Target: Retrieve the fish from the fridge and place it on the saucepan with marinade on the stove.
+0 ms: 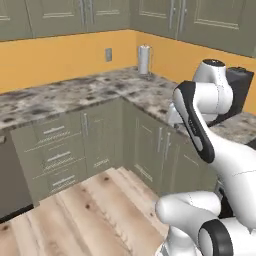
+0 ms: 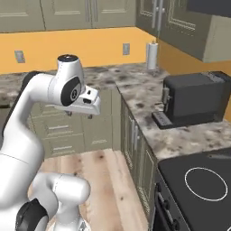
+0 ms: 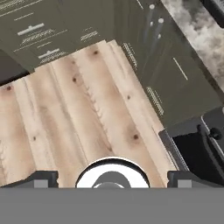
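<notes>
Two runs of granite-patterned surface [image 1: 75, 92] meet at an inner corner, and the plank floor [image 1: 100, 210] in front of their grey-green cabinets [image 1: 60, 150] lies open, with free room between the cabinet fronts and the robot's base. The tool [image 3: 112, 177] hangs over this floor, its two dark tips spread wide apart with bare boards between them, gripping nothing. In the hand view the stove [image 3: 199, 151] edge shows at lower right, steel front and a black knob just past the cabinet corner. The right base view gives the stove's [image 2: 198, 189] black glass top with one white burner ring, hard against the end of the surface [image 2: 149, 103], and a dark box-shaped appliance [image 2: 196, 99] standing just behind it. A paper towel roll [image 2: 153, 55] stands upright near the wall corner; the left base view shows the same roll [image 1: 144, 60] from the other side and a wall outlet [image 1: 108, 54] beside it.
</notes>
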Tool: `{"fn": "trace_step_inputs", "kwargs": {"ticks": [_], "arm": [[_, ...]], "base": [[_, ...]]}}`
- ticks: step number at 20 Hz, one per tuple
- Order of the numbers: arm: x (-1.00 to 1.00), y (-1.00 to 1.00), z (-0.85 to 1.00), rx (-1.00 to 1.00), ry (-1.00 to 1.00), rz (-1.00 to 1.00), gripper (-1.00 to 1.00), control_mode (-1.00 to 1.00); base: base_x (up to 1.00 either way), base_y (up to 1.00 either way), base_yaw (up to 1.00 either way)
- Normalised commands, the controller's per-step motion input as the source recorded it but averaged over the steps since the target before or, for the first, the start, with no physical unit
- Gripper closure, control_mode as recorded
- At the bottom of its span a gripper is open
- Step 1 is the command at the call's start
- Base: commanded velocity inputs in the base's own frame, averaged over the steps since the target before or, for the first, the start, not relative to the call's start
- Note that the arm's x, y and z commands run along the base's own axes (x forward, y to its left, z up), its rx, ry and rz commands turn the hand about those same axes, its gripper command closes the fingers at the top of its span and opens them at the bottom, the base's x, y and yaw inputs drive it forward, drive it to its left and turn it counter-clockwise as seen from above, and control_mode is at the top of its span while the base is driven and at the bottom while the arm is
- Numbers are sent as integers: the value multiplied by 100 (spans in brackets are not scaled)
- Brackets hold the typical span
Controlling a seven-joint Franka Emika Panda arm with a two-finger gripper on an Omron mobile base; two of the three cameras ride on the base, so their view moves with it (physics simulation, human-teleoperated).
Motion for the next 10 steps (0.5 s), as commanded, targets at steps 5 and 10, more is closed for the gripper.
{"fn": "trace_step_inputs", "kwargs": {"ticks": [5, 10], "arm": [[0, 0, 0, 0, 0, 0, -100, 100], [0, 0, 0, 0, 0, 0, -100, 100]], "base": [[0, 0, 100], [-1, 0, 100]]}}
